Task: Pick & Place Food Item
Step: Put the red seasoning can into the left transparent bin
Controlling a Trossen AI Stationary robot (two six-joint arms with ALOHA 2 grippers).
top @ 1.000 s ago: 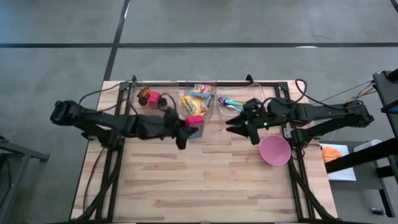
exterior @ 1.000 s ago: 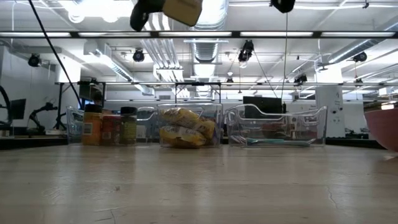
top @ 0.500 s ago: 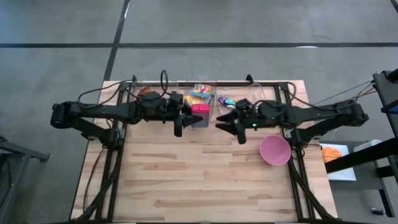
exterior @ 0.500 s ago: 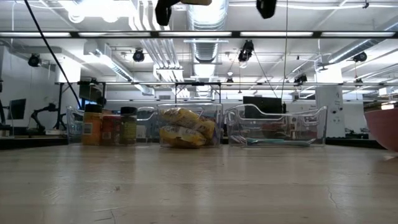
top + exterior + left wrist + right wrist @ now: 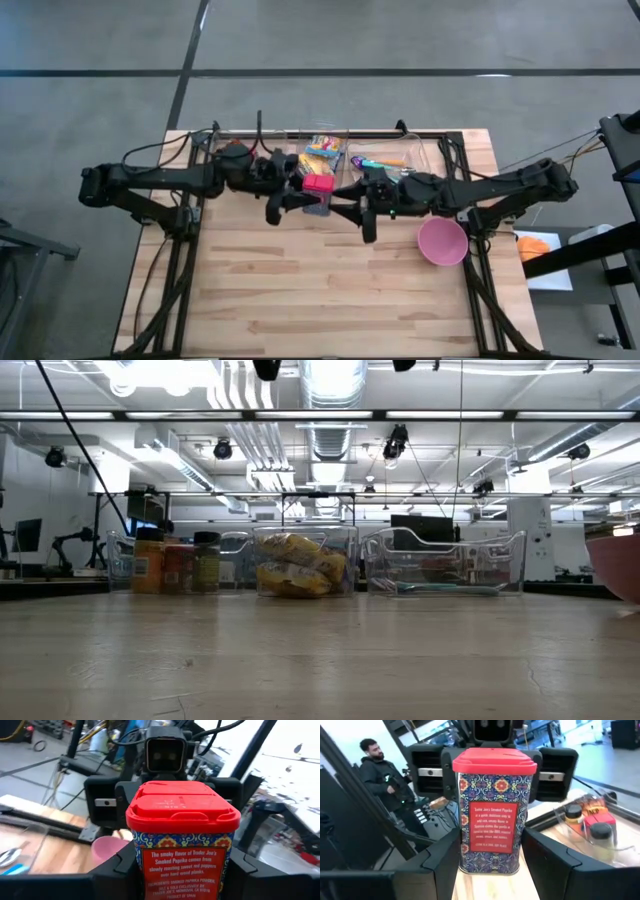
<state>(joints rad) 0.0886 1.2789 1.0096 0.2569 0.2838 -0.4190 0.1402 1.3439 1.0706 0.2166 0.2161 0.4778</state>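
**Tin held aloft between two pincers**

The paprika tin (image 5: 317, 186) hangs in the air over the middle bin (image 5: 322, 150) at the desk's (image 5: 330, 290) far edge, upright, red lid up, long axis vertical. The left pincer (image 5: 182, 870) is clenched on its lower sides, fingers on either flank. The right pincer (image 5: 490, 865) faces it from the opposite side, its fingers (image 5: 437, 865) spread to either side of the tin and apparently clear of it, so it reads as released. Both arms meet at the tin; the left one has it. The label faces the right wrist camera squarely. A handover looks likely: the right pincer would close across the tin's narrower faces. A pink bowl (image 5: 442, 241) sits near the desk's right edge.
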